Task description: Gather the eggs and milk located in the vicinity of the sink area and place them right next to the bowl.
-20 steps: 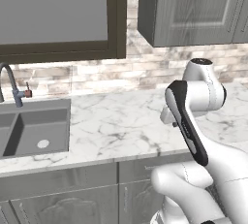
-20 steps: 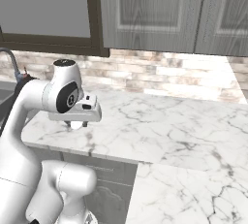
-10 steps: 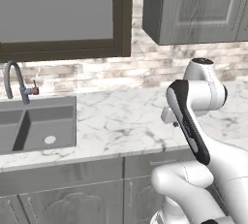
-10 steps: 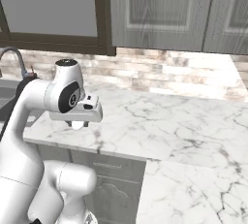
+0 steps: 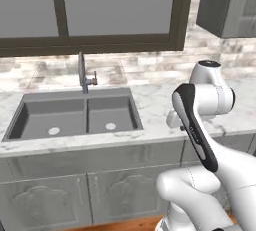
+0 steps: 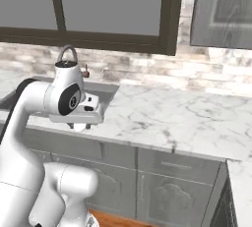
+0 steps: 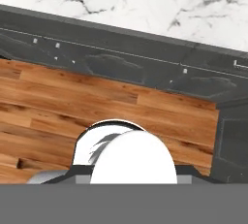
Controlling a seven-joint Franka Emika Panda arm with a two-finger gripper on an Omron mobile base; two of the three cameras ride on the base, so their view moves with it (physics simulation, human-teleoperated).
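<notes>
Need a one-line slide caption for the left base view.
White Panda arm folded in front of a marble counter, beside an empty double-basin sink with a curved faucet under a dark-framed window.

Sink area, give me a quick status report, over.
Gripper tucked over the counter edge, holding a white egg. Sink basins bare, faucet behind. Marble counter ahead unobstructed.

A white marble counter (image 7: 193, 5) runs along the top, with dark grey cabinet fronts (image 7: 121, 63) just below its edge and a brown wooden floor (image 7: 58, 106) beyond the cabinets
</notes>
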